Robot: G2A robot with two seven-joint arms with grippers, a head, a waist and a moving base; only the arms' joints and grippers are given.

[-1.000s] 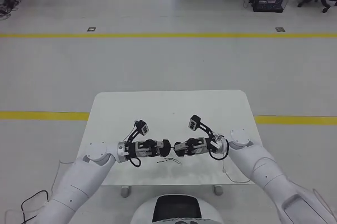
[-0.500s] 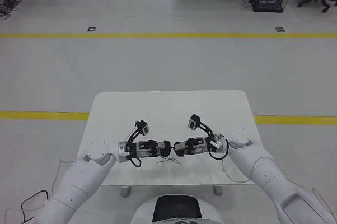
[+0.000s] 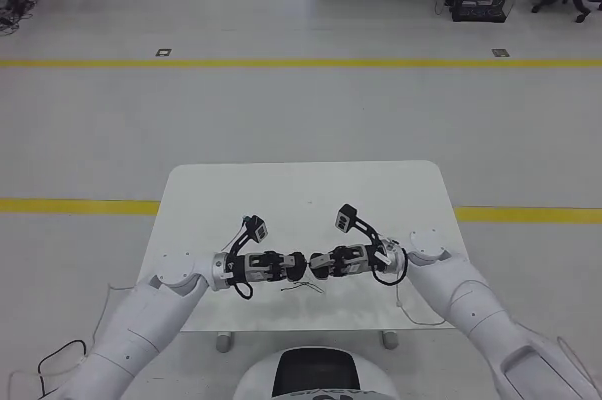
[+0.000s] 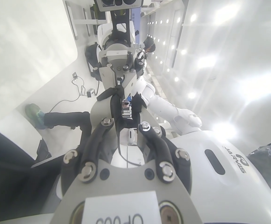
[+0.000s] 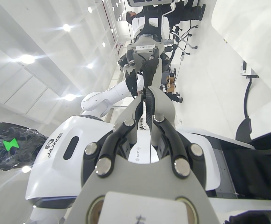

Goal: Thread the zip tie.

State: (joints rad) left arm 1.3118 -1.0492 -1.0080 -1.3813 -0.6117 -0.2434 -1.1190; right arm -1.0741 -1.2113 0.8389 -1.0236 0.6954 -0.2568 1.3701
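A thin black zip tie (image 3: pixel 303 288) lies flat on the white table (image 3: pixel 381 190) near its front edge. Just above and behind it my two grippers meet tip to tip. My left gripper (image 3: pixel 302 266) (image 4: pixel 126 97) is nearly shut, its black-padded fingers slightly apart. My right gripper (image 3: pixel 314 266) (image 5: pixel 145 94) is shut, with its tip at the left gripper's fingers. From the left wrist the right gripper (image 4: pixel 117 88) is seen head-on, touching one left finger. From the right wrist the left gripper (image 5: pixel 139 87) faces me with its fingers slightly apart. I cannot make out anything held between either pair of fingers.
Apart from the zip tie the table holds nothing. Its rounded front edge (image 3: pixel 301 330) is close below the grippers. A yellow floor line (image 3: pixel 71 206) runs on both sides of the table.
My left gripper has edged slightly toward the right one, closing the small gap between the tips. The zip tie on the table has not moved.
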